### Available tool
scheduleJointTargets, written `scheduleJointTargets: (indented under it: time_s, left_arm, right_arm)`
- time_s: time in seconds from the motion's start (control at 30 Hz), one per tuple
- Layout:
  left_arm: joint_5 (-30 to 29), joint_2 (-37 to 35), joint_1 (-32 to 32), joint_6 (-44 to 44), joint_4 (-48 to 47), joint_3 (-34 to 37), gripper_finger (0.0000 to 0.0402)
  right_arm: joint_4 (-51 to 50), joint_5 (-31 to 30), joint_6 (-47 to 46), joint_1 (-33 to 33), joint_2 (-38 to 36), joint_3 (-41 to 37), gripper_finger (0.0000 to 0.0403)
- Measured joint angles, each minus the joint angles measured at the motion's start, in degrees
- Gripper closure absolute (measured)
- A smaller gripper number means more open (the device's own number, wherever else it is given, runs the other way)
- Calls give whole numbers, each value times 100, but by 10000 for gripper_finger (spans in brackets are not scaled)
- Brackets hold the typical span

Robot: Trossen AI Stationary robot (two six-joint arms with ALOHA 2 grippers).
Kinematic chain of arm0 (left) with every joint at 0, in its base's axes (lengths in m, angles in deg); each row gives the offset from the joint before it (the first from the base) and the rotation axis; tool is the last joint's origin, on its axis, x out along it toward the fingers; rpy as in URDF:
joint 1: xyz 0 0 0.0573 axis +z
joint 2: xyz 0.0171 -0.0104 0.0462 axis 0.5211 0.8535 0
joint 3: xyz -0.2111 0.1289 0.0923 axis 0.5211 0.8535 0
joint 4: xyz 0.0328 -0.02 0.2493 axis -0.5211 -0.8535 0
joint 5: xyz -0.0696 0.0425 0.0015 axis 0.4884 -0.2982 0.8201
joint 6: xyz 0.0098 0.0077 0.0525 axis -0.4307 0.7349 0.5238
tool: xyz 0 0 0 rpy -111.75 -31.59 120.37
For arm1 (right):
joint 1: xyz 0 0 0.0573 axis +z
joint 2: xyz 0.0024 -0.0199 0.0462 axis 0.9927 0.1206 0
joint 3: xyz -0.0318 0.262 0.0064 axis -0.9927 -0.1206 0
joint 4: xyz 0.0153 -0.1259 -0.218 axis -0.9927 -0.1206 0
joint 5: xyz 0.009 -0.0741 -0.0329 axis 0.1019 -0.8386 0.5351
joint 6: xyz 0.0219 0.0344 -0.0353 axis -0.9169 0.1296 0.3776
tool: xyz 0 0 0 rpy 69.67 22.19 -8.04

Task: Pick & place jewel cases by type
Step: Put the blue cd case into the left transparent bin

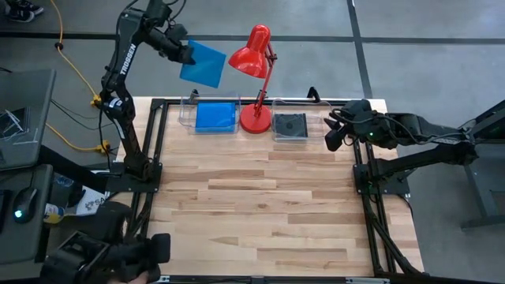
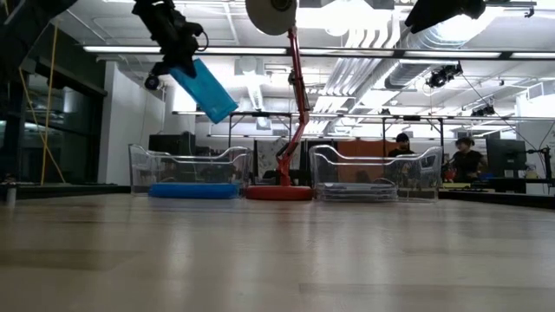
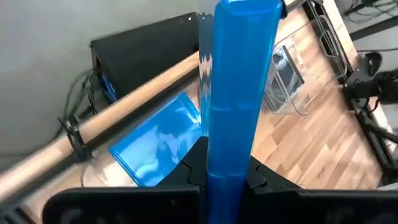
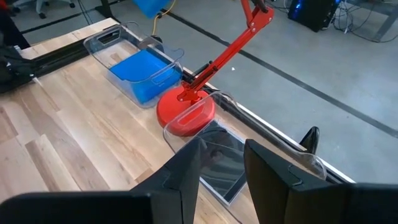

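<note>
My left gripper point(image 1: 183, 54) is shut on a plain blue jewel case point(image 1: 203, 64), high above the table's far left edge. Below it a clear tray point(image 1: 186, 111) has blue jewel cases point(image 1: 215, 117) lying flat in it. A second clear tray point(image 1: 308, 126) to the right has a dark jewel case point(image 1: 289, 126) lying flat in it. My right gripper point(image 1: 331, 136) hovers at the table's far right, beside that tray, open with nothing between its fingers point(image 4: 189, 168). My left gripper pinches the blue jewel case's two flat faces between its fingers point(image 3: 198, 169), at the case's left edge. The fingers slant down from the table's far left. The case point(image 2: 204, 89) hangs tilted below them, clear of the tray and table.
A red desk lamp point(image 1: 256, 79) stands between the two trays, its shade point(image 1: 251, 55) close to the held case. Black frame rails point(image 1: 154, 150) run along the table's left and right sides. The near wooden table top point(image 1: 260, 213) is bare. People point(image 2: 468, 156) stand in the room behind.
</note>
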Motion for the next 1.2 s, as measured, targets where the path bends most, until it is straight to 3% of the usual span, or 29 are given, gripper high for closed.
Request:
scheduleJointTargets:
  time_s: [0.6,0.73,0.97,1.2]
  left_arm:
    - [-116,-43,-775,-316,31,2274,388]
    - [-374,-43,-866,-584,196,2496,388]
    - [-157,-43,-872,-1219,993,2563,388]
    - [-246,-43,-861,-1634,1037,2563,388]
  right_arm:
    - [-2,137,190,0,0,2,295]
    - [-4,222,321,2,-2,0,295]
    - [-92,238,440,2,-2,2,295]
    - [-170,247,446,1,-2,1,295]
